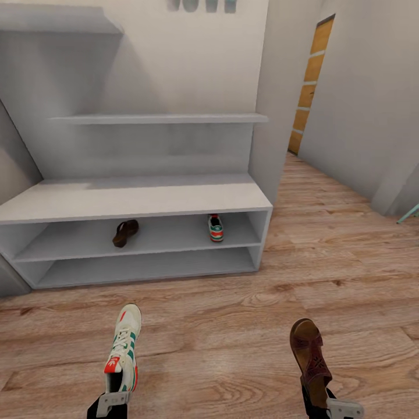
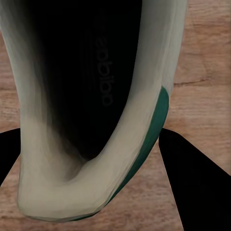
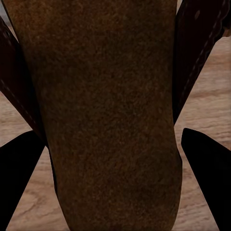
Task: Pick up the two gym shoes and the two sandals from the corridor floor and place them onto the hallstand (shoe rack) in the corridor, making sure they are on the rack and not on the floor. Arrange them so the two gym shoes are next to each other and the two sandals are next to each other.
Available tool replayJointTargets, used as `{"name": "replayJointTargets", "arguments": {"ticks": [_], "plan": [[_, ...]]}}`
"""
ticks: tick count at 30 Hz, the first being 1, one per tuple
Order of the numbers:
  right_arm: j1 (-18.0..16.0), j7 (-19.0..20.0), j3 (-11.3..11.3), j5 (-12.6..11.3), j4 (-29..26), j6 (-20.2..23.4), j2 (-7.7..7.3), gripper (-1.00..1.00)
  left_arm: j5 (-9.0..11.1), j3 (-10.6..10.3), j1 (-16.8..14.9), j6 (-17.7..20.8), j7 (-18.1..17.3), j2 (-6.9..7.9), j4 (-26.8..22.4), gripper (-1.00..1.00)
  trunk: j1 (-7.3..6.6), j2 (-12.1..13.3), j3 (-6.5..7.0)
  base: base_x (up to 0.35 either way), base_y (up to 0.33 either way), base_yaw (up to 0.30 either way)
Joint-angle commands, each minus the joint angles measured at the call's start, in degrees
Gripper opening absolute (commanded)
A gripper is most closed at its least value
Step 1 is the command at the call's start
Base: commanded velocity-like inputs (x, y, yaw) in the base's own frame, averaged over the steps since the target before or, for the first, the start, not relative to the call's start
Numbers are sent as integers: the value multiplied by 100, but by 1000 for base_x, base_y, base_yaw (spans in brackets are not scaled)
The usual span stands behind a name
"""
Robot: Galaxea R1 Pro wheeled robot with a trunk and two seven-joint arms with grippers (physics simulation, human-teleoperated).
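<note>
My left gripper [image 1: 110,402] is shut on the heel of a cream-white gym shoe [image 1: 123,349], toe pointing toward the hallstand [image 1: 134,201]. In the left wrist view the shoe's heel and dark opening [image 2: 57,183] sit between the black fingers [image 2: 192,183]. A dark brown sandal [image 1: 309,355] is held by its heel in my right gripper [image 1: 329,405], its tan insole [image 3: 106,120] between the fingers [image 3: 207,173]. On the hallstand's upper open shelf lie the other sandal [image 1: 125,232] at the middle left and the other gym shoe [image 1: 216,227] at the right, well apart.
The wood-plank corridor floor [image 1: 233,314] stretches between me and the rack and runs on to the right past a wall corner [image 1: 273,116] toward an orange-panelled door [image 1: 308,87]. A long wall shelf [image 1: 157,119] hangs above the bench top.
</note>
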Motion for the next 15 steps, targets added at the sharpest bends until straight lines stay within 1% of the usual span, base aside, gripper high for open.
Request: {"name": "replayJointTargets", "arguments": {"ticks": [1,15], "plan": [[-5,29,-49,52,5,-20,7,-100,-24,50,-4,-16,-59,-4,4,-100,-1,-2,-4,0,0,0],[-5,29,-48,52,12,-15,13,-100,-25,50,-4,-16,-59,-4,5,-100,-1,-2,-4,0,0,0]]}}
